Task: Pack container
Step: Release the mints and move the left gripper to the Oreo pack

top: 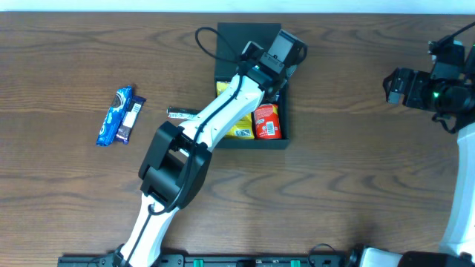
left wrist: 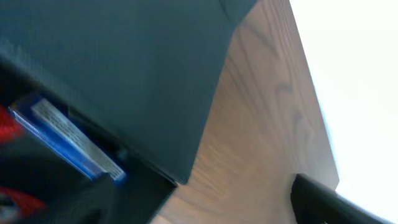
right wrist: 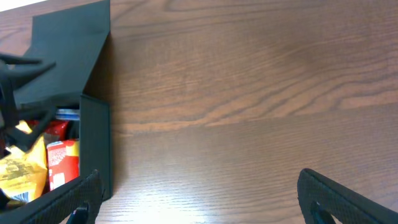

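The container (top: 251,144) sits toward 12 o'clock on the surface (top: 356,185), lid open at its far side, with a yellow packet (top: 240,130) and a red packet (top: 267,122) inside. Left pincer (top: 288,50) hangs over the box's 1 o'clock corner, fingers apart, gripping nothing as far as I can see. Right pincer (right wrist: 199,177) is way off at 3 o'clock, wide apart too. A blue cookie pack (top: 113,117) lies out at 9 o'clock.

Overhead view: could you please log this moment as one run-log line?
container open, yellow packet and red packet inside | left pincer over container | right pincer open, empty | blue packet on table
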Robot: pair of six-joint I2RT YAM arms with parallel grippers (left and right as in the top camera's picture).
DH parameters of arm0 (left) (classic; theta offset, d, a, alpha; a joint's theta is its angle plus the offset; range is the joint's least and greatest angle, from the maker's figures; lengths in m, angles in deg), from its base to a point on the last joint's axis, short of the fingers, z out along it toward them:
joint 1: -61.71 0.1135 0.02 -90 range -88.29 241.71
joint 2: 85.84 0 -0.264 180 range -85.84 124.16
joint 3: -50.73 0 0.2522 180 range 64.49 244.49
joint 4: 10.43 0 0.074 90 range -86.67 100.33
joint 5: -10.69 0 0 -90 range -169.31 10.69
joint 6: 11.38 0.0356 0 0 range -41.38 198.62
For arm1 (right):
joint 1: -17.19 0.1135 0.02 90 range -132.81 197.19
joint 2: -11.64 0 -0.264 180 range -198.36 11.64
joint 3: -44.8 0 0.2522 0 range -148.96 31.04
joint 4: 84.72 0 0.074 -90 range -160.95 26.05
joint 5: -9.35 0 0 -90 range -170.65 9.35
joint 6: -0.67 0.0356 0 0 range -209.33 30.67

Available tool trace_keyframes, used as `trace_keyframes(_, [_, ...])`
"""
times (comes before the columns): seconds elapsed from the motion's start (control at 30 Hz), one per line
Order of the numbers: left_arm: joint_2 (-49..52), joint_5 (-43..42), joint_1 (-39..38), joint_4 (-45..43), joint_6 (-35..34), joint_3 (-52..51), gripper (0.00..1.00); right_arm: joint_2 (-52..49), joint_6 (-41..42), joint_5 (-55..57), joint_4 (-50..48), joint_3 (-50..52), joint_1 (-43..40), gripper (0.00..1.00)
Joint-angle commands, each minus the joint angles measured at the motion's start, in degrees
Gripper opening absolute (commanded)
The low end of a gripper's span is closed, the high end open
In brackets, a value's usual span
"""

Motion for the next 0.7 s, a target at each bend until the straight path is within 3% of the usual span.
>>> trace_keyframes(0.0, [-3.82, 0.22, 2.01, 1.99, 18.8, 1.27, 0.62, 0.04, 0.92, -0.68, 0.07, 0.42, -0.42, 0.99])
trace_keyframes(0.07, [-5.79, 0.15, 4.26, 5.7, 27.23, 1.27, 0.37, 0.04, 0.92, -0.68, 0.07, 0.42, -0.42, 0.99])
trace_keyframes(0.1, [-7.21, 0.15, 5.57, 7.19, 30.14, 1.27, 0.2, 0.04, 0.92, -0.68, 0.04, 0.42, -0.42, 0.99])
trace_keyframes(0.17, [-9.33, 0.0, 7.1, 8.7, 35.76, 1.27, 0.06, 0.04, 0.92, -0.68, 0.02, 0.42, -0.42, 0.99])
trace_keyframes(0.4, [-17.33, 2.29, 12.87, 18.99, 57.86, 1.27, 0.06, 0.04, 0.92, -0.68, 0.0, 0.42, -0.42, 0.99])
trace_keyframes(0.57, [-19.04, 8.09, 19.45, 32.54, 61.46, 1.25, 0.06, 0.04, 0.94, -0.7, -0.13, 0.44, -0.2, 0.99])
trace_keyframes(0.67, [-18.38, 8.0, 23.37, 38.6, 56.08, 1.03, 0.05, 0.04, 0.96, -0.72, -0.37, 0.42, -0.2, 0.99])
